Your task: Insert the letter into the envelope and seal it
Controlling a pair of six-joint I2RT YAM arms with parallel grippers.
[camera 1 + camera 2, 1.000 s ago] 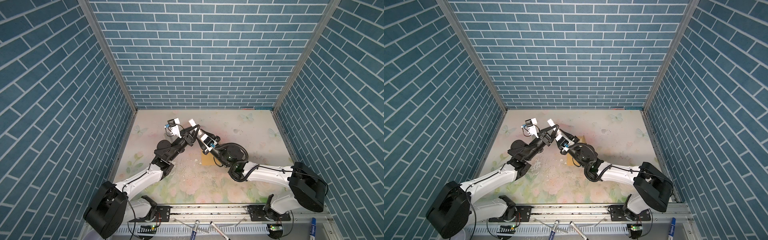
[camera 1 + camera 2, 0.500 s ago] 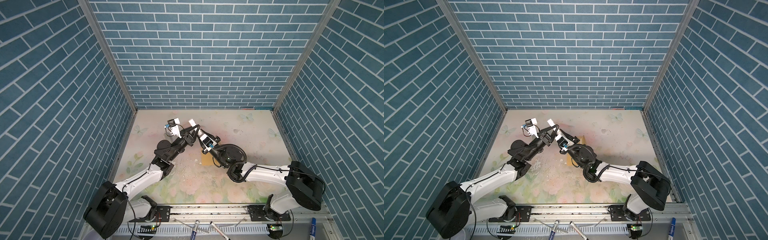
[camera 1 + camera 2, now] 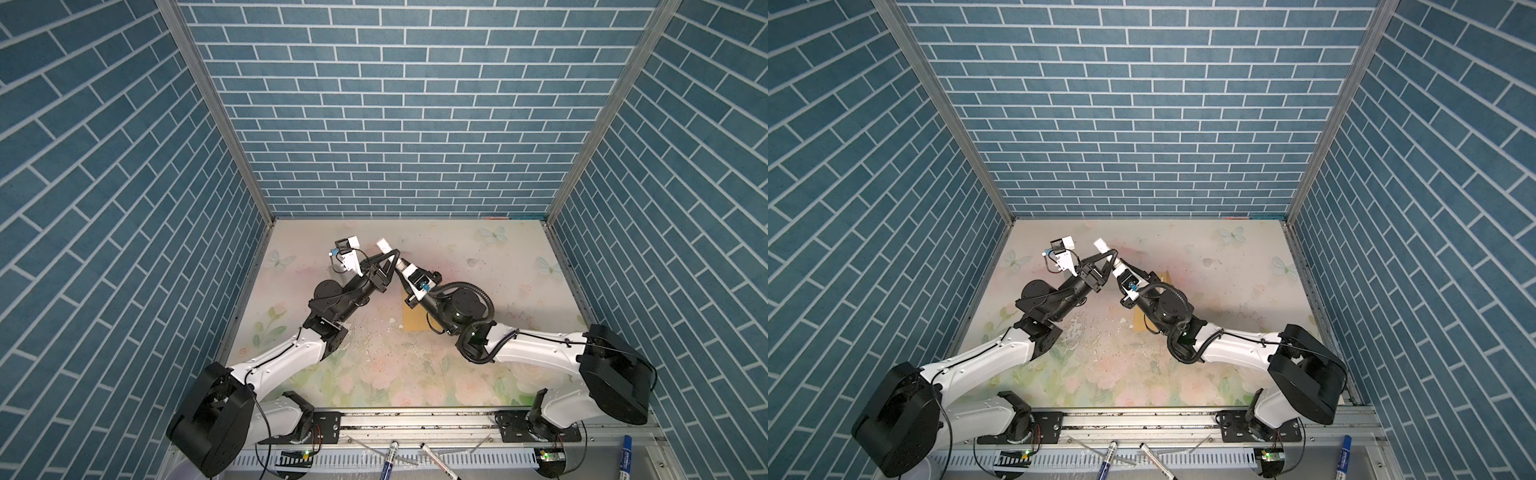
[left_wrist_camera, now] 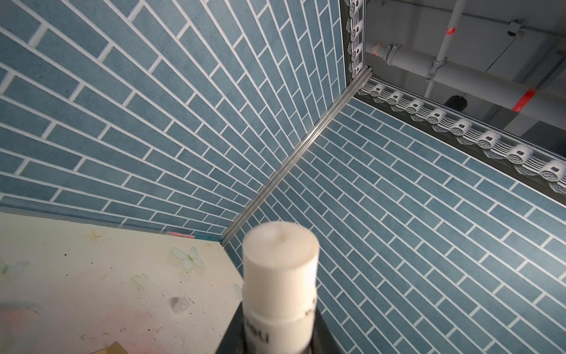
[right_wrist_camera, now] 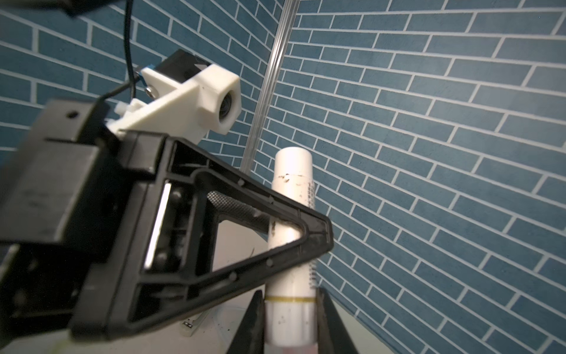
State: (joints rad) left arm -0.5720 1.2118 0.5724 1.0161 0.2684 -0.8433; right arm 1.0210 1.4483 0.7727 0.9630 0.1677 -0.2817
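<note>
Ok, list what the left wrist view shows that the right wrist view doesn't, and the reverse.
Left wrist only: butterfly prints on the tabletop, a tan corner, likely the envelope, and ceiling pipes. Right wrist only: the left pincer clamping the glue stick mid-body, the right pincer around its base, the left wrist camera. Both: the white glue stick and blue brick walls.

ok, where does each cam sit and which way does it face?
Both top views: high at the front, looking down; both arms whole, left gripper and right gripper meeting on the glue stick, envelope on the table.
Left wrist: behind its gripper, facing up at a wall corner; its fingers flank the glue stick.
Right wrist: behind its gripper, facing up along the glue stick; its fingers and the left gripper show.
Shared by all: the glue stick.
</note>
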